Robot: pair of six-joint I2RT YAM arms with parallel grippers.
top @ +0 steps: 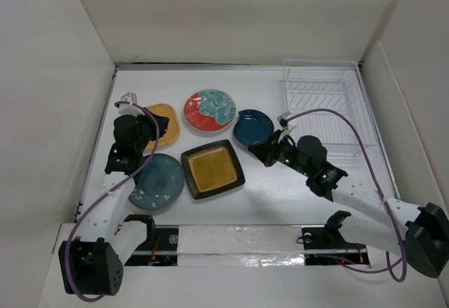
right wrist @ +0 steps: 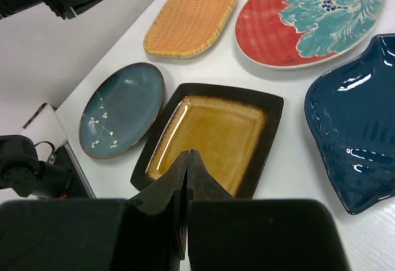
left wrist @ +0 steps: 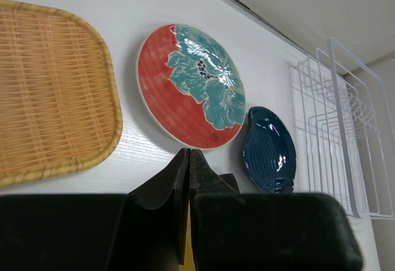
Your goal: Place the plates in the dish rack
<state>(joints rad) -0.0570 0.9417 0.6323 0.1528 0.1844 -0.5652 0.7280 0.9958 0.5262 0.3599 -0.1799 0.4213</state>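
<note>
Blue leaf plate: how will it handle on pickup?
The blue leaf plate looks glazed and glossy, so probably slippery to pinch. It seems rigid ceramic, likely chippable if dropped. Lying flat on the table, it would probably slide, not tip, when pushed.

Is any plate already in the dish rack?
No: in the top view the dish rack stands empty, with the blue plate nearest it lying on the table.

A robotics lab booth; plain white panels (top: 231, 13) box in a white table (top: 280, 196); left arm (top: 116, 192) and right arm (top: 365, 206), trailing purple cables (top: 330, 110), stand bolted at its taped edge (top: 238, 241).
</note>
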